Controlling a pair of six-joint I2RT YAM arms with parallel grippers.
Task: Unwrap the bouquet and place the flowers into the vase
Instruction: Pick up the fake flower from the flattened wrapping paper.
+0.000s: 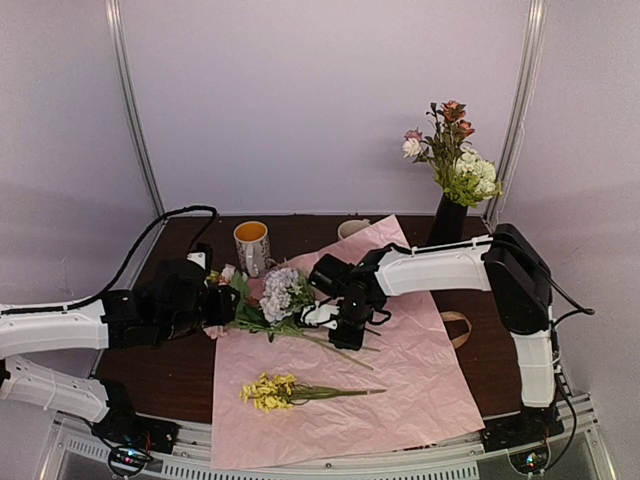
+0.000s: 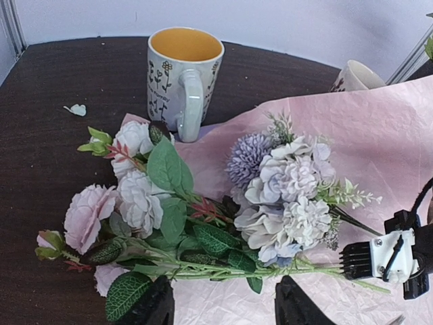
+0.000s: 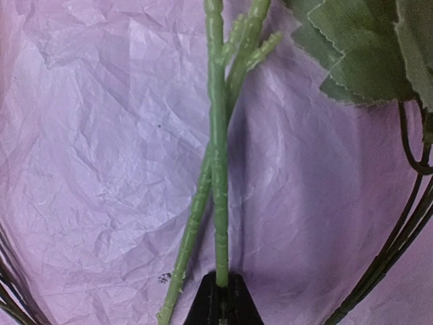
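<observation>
The bouquet lies unwrapped on the flat pink paper [image 1: 400, 380]. A blue-lilac bunch [image 1: 283, 292] and pink and white roses [image 2: 115, 203] lie with their green stems [image 2: 270, 271] pointing right. My right gripper [image 3: 222, 294] is shut on one green stem [image 3: 218, 169]; a second stem [image 3: 189, 230] lies loose beside it. In the top view that gripper [image 1: 345, 335] is at the stem ends. My left gripper [image 2: 223, 298] stands open just short of the stems, by the roses [image 1: 225, 303]. A yellow sprig [image 1: 270, 391] lies apart, nearer the front. The black vase [image 1: 448, 220] at the back right holds several flowers [image 1: 455, 160].
A mug with an orange inside [image 1: 252, 246] stands just behind the roses. A cream mug [image 1: 352, 228] sits behind the paper's far edge. A beige ribbon [image 1: 458, 328] lies at the paper's right edge. A small white petal [image 2: 78, 109] rests on the dark table.
</observation>
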